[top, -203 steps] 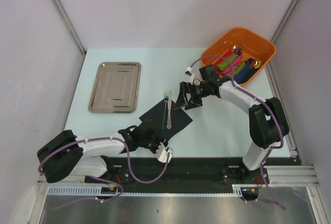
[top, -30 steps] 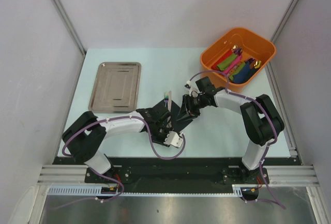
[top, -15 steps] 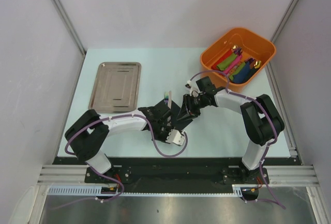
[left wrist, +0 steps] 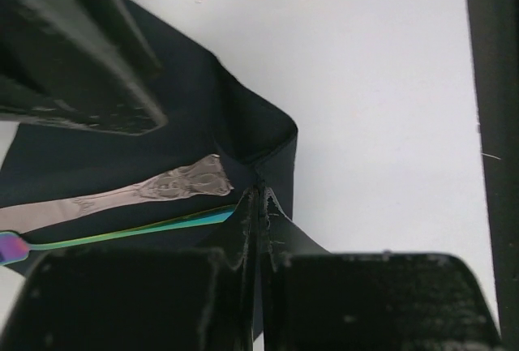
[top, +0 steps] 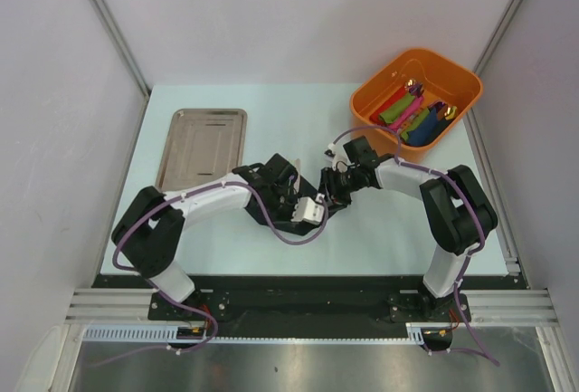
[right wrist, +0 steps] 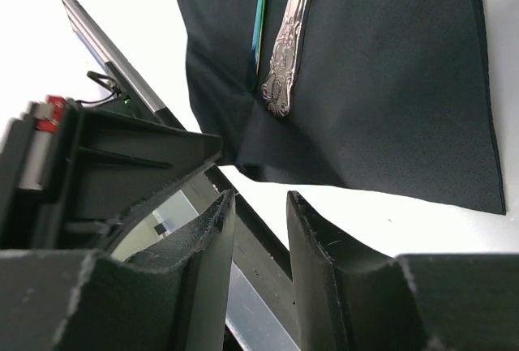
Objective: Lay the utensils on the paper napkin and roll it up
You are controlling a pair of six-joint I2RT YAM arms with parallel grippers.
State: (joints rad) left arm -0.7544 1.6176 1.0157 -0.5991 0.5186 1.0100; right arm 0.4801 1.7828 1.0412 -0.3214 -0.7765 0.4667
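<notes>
The left gripper (left wrist: 259, 205) is closed, clamping a raised fold of the black paper napkin (left wrist: 186, 116) at the centre of the table (top: 398, 229). The utensils (left wrist: 182, 185) lie on the napkin, handle ends just beside that fold. At the napkin's 3 o'clock, the right gripper (right wrist: 255, 205) hovers with jaws apart, empty.

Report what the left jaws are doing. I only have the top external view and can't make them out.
Observer: The left jaws are shut on the edge of the paper napkin, which stands up in a fold where they pinch it.
Operator: Check what lies on it.
Observer: A silver ornate utensil and a slim iridescent utensil lie side by side on the napkin, their handle ends near the pinched fold.
Operator: Confirm the right jaws.
Observer: The right jaws stand open with nothing between them, and the napkin is ahead of them.
</notes>
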